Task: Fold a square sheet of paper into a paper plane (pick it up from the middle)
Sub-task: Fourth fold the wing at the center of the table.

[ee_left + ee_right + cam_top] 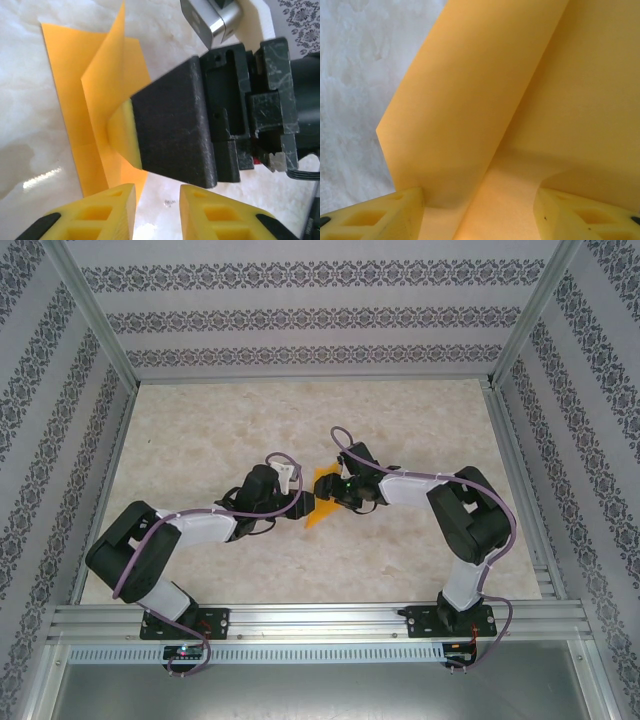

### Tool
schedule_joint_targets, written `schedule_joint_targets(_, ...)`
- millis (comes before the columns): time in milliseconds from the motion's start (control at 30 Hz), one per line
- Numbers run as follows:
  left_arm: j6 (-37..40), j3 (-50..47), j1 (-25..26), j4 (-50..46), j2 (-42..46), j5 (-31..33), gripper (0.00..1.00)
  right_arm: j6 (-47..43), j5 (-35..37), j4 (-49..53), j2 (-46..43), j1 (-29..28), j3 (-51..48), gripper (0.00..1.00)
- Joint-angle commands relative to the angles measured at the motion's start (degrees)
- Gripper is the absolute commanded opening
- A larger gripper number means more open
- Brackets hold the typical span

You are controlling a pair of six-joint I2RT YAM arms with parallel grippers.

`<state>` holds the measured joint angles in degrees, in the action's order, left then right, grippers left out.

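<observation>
Count: two arms, two grippers, one sheet of paper (pixel 314 514), one table (pixel 200 420).
My left gripper (pixel 300 503): it sits at the left side of the paper. In my left wrist view its jaws (pixel 157 212) stand apart with a bare gap, and nothing is in them.
Where the paper is: flat on the middle of the table, right between my two grippers.
Paper shape: one side (pixel 70 85) lies flat. A flap stands up from it along a straight crease.
My right gripper (pixel 327 496): it is on the right side of the paper. Its jaws (pixel 480 220) are wide apart, and the orange paper (pixel 470 100) spans the gap between them. One yellow pad (pixel 122 132) rests on the paper.
Hard to see: from above, both grippers cover much of the paper. I cannot tell if the other right pad touches it.
Pointing: from above, the long way of the paper runs from far to near. A thin tip points at the near edge.
</observation>
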<state>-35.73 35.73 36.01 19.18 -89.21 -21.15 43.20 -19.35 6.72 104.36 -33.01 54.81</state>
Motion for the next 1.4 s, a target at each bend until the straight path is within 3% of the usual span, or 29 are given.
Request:
schedule_joint_targets(0,-1.8,-0.3,-0.8,1.7,-1.4,-3.7,0.27,0.3,7.0,7.6,4.7,0.1,-1.1,0.63)
schedule_joint_targets(367,-1.5,3.1,-0.8,-1.0,-6.5,-5.6,0.16,0.9,7.1,9.4,5.9,0.1,-0.1,0.63)
schedule_joint_targets(567,-1.7,3.8,-0.7,-2.5,-8.2,-2.6,0.12,0.7,6.9,9.7,6.1,0.1,0.1,0.62)
schedule_joint_targets(1367,-2.3,4.5,-0.8,-3.0,-11.6,-1.4,0.09,0.3,7.7,12.3,8.2,0.1,1.3,0.51)
